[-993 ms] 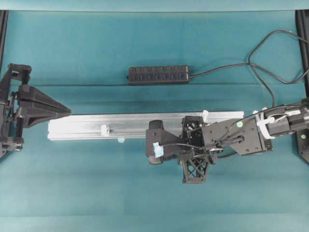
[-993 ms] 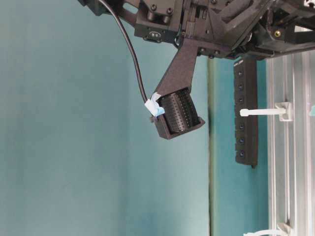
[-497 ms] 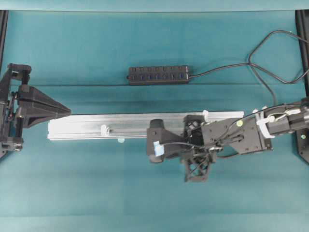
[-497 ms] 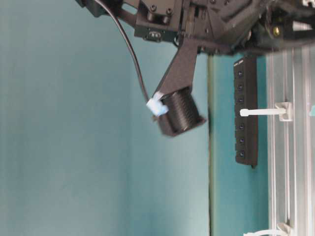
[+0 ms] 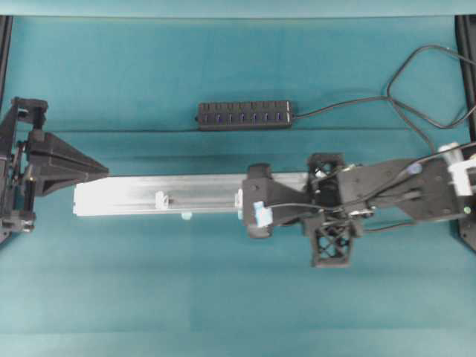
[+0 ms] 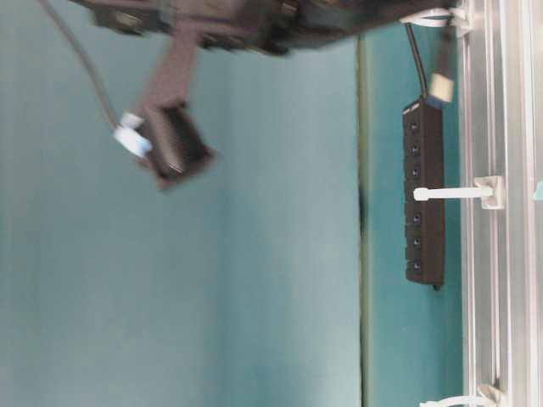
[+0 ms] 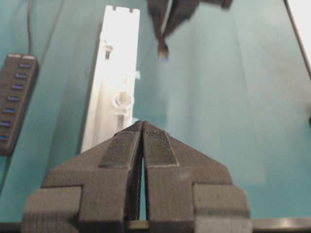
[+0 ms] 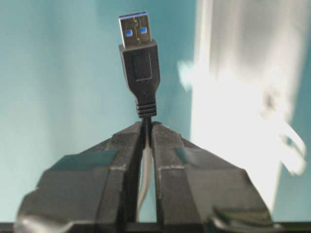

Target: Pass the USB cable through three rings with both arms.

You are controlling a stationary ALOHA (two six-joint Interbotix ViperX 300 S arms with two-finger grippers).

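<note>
My right gripper [image 8: 147, 125] is shut on the USB cable just behind its plug [image 8: 138, 53], which sticks out ahead of the tips with its metal end free. In the table-level view the plug [image 6: 441, 85] hangs beside the rail, between the top ring [image 6: 433, 15] and the middle ring [image 6: 450, 193]; a third ring [image 6: 462, 398] shows at the bottom. Overhead, the right wrist [image 5: 327, 204] covers the fingertips and one ring; two rings [image 5: 160, 199] [image 5: 239, 198] show. My left gripper [image 5: 104, 171] is shut and empty at the rail's left end, facing a ring [image 7: 122, 102].
The silver rail [image 5: 193, 195] lies across the middle of the teal table. A black hub [image 5: 244, 115] with blue sockets lies behind it. Slack black cable [image 5: 409, 123] loops at the back right. Black frame posts stand at both side edges.
My right arm has drawn back to the right along the rail with the plug. In the table-level view its camera has swung up and left, uncovering the plug. The left arm has not moved.
</note>
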